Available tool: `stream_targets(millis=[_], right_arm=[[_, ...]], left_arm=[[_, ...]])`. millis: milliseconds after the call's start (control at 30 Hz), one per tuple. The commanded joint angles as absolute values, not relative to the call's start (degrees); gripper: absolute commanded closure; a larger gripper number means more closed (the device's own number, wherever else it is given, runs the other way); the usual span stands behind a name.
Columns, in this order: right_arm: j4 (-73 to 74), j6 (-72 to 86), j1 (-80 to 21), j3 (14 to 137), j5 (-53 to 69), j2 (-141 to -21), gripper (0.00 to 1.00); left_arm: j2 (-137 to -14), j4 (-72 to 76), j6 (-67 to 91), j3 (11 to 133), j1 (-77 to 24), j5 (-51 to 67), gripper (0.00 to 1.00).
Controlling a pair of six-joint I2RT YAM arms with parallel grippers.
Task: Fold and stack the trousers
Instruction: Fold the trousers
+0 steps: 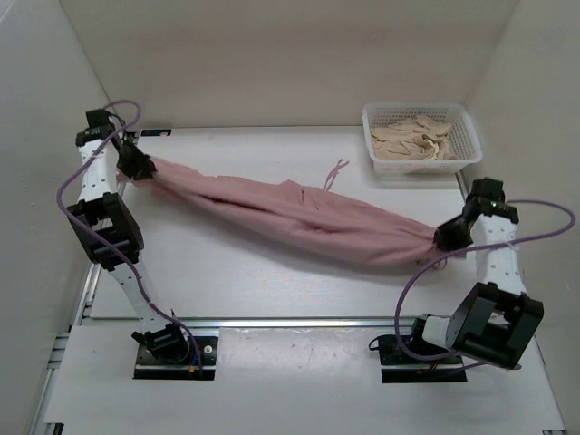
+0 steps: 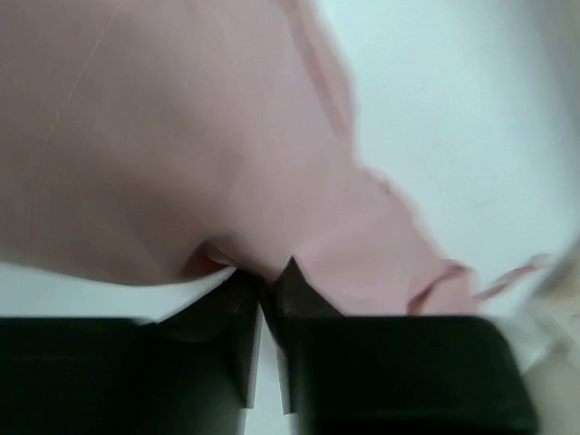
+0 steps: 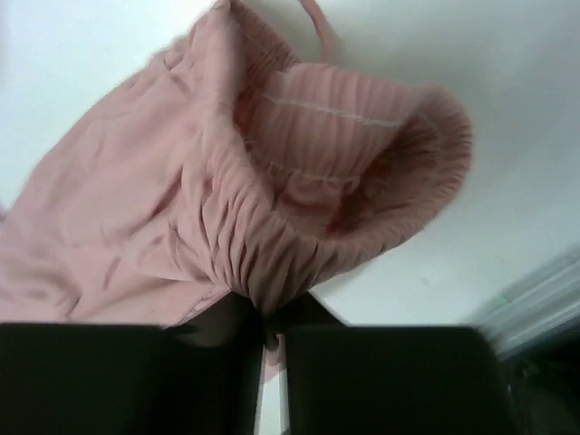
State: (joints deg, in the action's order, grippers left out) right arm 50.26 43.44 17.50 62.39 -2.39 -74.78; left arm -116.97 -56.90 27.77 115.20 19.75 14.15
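This is a robotics lab test cell. The white tabletop point(image 1: 236, 281) is boxed in by plain pale panels: a back panel point(image 1: 272, 63), a left side panel point(image 1: 36, 181) and a right side panel point(image 1: 535, 91). An aluminium rail point(image 1: 290, 321) runs along the near edge, where black base plates point(image 1: 177, 355) carry the left arm point(image 1: 109, 236) and right arm point(image 1: 494, 263), both white with black joints and trailing purple cables point(image 1: 60, 192). A white plastic basket point(image 1: 471, 136) of pale beige pieces sits in the far right corner. Dusty-pink trousers point(image 1: 290, 213) hang stretched across the cell, with the left pincer point(image 1: 136, 163) clamped on one end and the right pincer point(image 1: 450, 236) on the gathered waistband.
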Motion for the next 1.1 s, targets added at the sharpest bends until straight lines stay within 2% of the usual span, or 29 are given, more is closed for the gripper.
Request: stream_targets(millis=[0, 33, 67, 100, 200, 267, 333, 400, 433, 500, 533, 567, 633, 667, 733, 800, 867, 933, 1000, 1067], right_arm=[[52.46, 42.62, 20.12, 53.9, -7.65, -66.2, 0.79], [53.25, 42.63, 20.13, 52.57, -7.65, -64.53, 0.67], [53.87, 42.63, 20.13, 51.6, -7.65, -61.21, 0.5], [54.92, 42.63, 20.13, 51.59, -8.34, -59.69, 0.27], [57.91, 41.84, 20.13, 55.87, -11.85, -57.04, 0.26], [59.58, 41.31, 20.13, 59.31, -12.57, -56.43, 0.26], [61.08, 40.52, 20.13, 63.44, -12.57, -56.43, 0.29], [62.92, 39.9, 20.13, 65.99, -12.57, -55.82, 0.33], [62.93, 39.9, 20.13, 66.01, -12.57, -55.03, 0.37], [62.93, 39.38, 19.6, 65.22, -12.57, -54.32, 0.44], [62.41, 38.59, 19.6, 64.43, -11.96, -53.71, 0.6], [61.27, 37.63, 19.08, 63.55, -10.82, -53.7, 0.73], [56.7, 34.21, 17.67, 60.92, -3.05, -53.7, 0.96], [54.86, 32.88, 16.88, 60.13, 0.84, -54.4, 0.98], [51.95, 31.73, 12.94, 58.63, 5.79, -57.82, 1.0], [51.42, 32.34, 5.39, 58.1, 2.93, -61.85, 1.0], [50.46, 36.02, -1.71, 55.74, -0.78, -63.62, 1.0], [47.13, 40.57, -2.9, 49.79, -0.18, -66.35, 1.0], [44.31, 43.05, -2.9, 45.72, 1.92, -69.51, 1.0], [40.97, 46.22, -2.9, 41.58, 2.72, -72.58, 1.0]], left_arm=[[-113.21, -55.46, 26.1, 105.67, 21.62, 7.38, 0.61], [-112.59, -55.46, 26.1, 101.47, 22.23, 7.38, 0.51], [-110.93, -55.46, 26.1, 100.21, 22.24, 7.38, 0.26], [-110.05, -55.46, 26.1, 99.41, 22.24, 6.43, 0.14], [-106.18, -55.46, 26.1, 99.4, 22.24, 5.28, 0.11], [-104.6, -56.77, 26.1, 100.2, 22.76, 4.58, 0.17], [-103.27, -57.47, 25.58, 100.72, 23.29, 4.57, 0.29], [-102.48, -57.48, 24.88, 100.72, 23.29, 4.57, 0.35], [-102.48, -57.48, 24.35, 100.72, 23.29, 4.57, 0.46], [-102.48, -58.0, 24.35, 99.33, 23.29, 5.09, 0.5], [-102.48, -58.01, 24.35, 99.32, 23.29, 5.1, 0.55], [-102.48, -58.01, 23.82, 97.66, 23.29, 5.1, 0.68], [-102.48, -57.39, 23.82, 96.42, 23.29, 5.1, 0.86], [-102.48, -56.87, 23.82, 95.55, 22.77, 5.1, 0.9], [-103.1, -56.87, 23.82, 94.84, 22.07, 5.1, 0.9], [-103.62, -56.87, 23.82, 93.35, 21.36, 5.1, 0.89], [-104.24, -55.47, 23.82, 91.07, 19.78, 5.1, 0.79], [-106.43, -53.45, 23.82, 89.13, 18.91, 5.71, 0.76], [-110.71, -53.44, 23.82, 88.34, 18.9, 8.08, 0.8], [-112.67, -52.92, 24.34, 87.46, 18.37, 8.09, 0.9]])
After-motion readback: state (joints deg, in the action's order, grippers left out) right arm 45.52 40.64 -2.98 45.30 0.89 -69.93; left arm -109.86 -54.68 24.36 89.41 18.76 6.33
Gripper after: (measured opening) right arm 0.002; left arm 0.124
